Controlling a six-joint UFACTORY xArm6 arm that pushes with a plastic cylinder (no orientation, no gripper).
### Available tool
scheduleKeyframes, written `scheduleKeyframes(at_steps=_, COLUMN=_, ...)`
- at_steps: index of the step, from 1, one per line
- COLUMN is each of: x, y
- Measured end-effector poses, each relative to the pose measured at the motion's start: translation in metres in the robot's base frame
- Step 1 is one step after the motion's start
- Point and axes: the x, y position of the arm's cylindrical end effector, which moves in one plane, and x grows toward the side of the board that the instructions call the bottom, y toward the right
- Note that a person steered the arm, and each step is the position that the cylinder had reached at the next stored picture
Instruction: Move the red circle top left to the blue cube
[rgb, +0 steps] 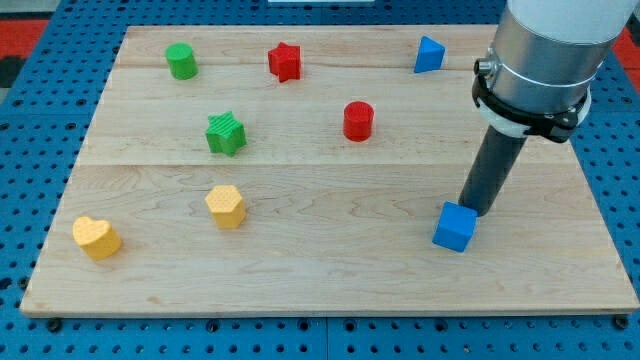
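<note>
Currently my tip (474, 209) touches the blue cube (454, 227) at its upper right; no end effector jaws exist. Risk: nudging the cube before fetching the red circle (358, 120), well up-left

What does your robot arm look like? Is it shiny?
A bit shiny up top. My arm is a fat, smooth silver-grey cylinder with a black ring and a white band under it. Below hangs a straight dark rod, round like a thick marker, ending in my tip. No cables or markings show.

My tip (473, 210) touches the blue cube (454, 227) (red circle (358, 121) well apart).
</note>
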Motion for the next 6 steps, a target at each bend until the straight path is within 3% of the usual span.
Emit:
scheduleKeyframes(at_steps=2, x=-0.122, y=-0.028)
scheduleKeyframes(at_steps=3, x=-0.152, y=-0.101)
scheduleKeyframes(at_steps=4, x=-0.139, y=-0.155)
scheduleKeyframes(at_steps=6, x=-0.066, y=-0.084)
